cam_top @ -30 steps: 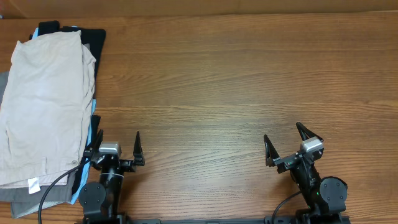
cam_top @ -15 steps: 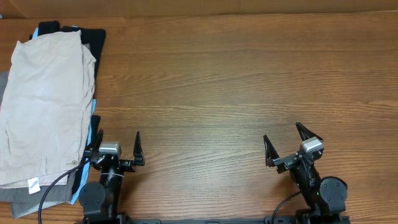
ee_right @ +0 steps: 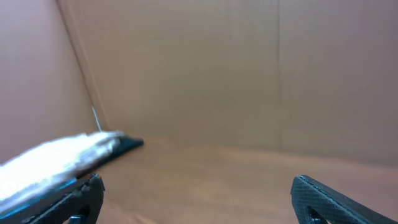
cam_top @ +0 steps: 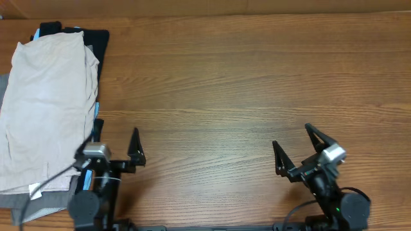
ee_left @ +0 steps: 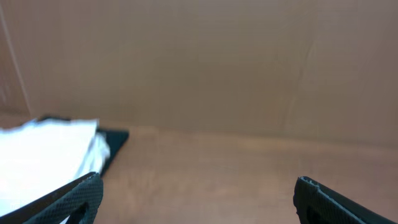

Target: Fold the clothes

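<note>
Brown wood-grain table [cam_top: 225,83] runs bare across the middle, with the cream shorts [cam_top: 48,109] lying flat on top of a pile at its far left edge, white tag [cam_top: 33,190] at the near corner. Under them sit grey trousers [cam_top: 22,204], a black garment [cam_top: 99,38] and a light-blue one [cam_top: 97,110]. The left gripper [cam_top: 114,142] hangs just beside the pile, jaws wide and empty; the right gripper [cam_top: 292,138] is well apart, also wide and empty. A deep pinch could likely lift the lower layers too, and the dark cable [cam_top: 54,183] crossing the near corner might snag.
</note>
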`<action>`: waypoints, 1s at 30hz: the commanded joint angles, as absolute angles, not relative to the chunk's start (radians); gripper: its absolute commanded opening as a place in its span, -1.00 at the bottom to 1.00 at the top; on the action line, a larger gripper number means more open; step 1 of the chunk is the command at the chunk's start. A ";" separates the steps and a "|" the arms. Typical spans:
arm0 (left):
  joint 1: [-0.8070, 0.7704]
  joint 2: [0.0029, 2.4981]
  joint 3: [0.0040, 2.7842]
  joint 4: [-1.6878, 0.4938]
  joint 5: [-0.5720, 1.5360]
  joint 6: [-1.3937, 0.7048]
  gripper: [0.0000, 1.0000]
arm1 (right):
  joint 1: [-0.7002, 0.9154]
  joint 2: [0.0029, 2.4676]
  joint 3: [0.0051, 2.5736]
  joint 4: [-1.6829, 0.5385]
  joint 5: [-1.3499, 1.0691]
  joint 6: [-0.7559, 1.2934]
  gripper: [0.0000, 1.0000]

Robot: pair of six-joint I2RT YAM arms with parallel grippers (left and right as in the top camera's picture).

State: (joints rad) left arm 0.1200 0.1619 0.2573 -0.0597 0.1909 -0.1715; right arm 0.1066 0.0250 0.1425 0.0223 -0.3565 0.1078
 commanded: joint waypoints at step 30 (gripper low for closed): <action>0.514 1.728 1.855 -0.938 0.250 0.184 1.00 | 0.111 1.409 1.143 -0.456 -0.744 0.154 1.00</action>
